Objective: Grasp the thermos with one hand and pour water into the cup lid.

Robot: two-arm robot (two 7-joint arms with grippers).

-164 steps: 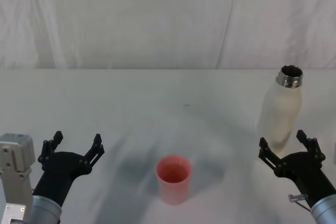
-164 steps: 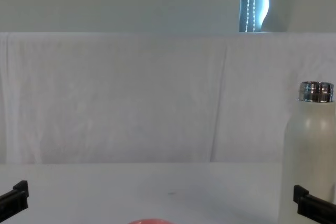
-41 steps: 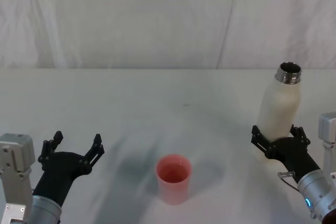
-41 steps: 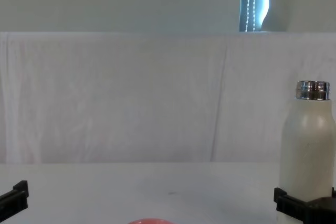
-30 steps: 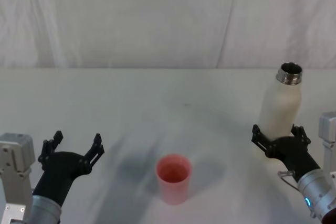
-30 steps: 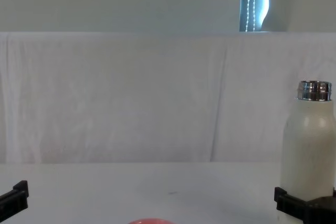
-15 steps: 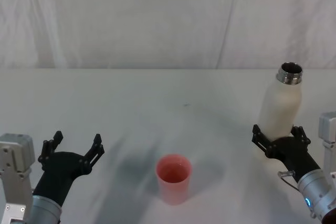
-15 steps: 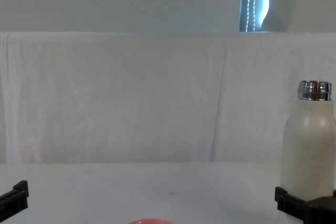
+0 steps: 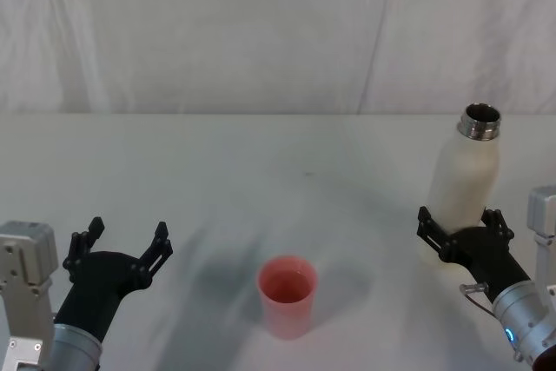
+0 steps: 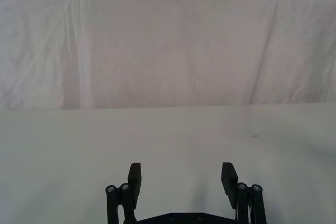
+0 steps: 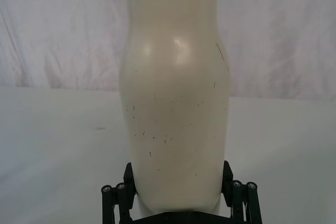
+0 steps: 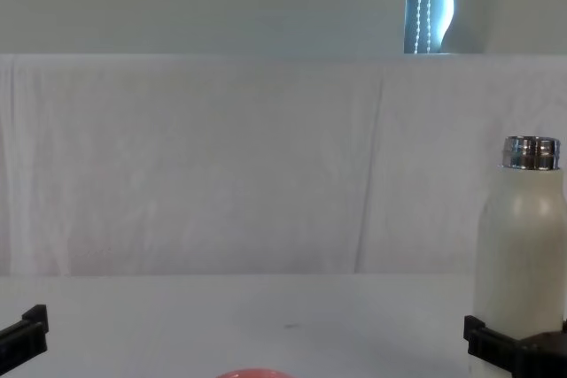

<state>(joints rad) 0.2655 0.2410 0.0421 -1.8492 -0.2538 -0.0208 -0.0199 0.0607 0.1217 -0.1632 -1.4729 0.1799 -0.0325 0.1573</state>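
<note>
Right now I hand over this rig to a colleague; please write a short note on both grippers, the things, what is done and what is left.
Right gripper: fingers on both sides of the lower body of the thermos, shut on it; thermos upright, uncapped, at table right.
Left gripper: open, idle at table left, holding nothing.
Cup lid: upright at front centre, apart from both grippers.
Done: grasp.
Left: lift, carry to the cup lid, tilt and pour.

The thermos (image 9: 465, 182) stands upright on the table (image 9: 261, 171) at the far right, between the fingers of the right gripper (image 9: 461, 238). The cup lid (image 9: 287, 295) sits near the front centre. The left gripper (image 9: 122, 247) hangs at front left, well apart from the cup lid.
</note>
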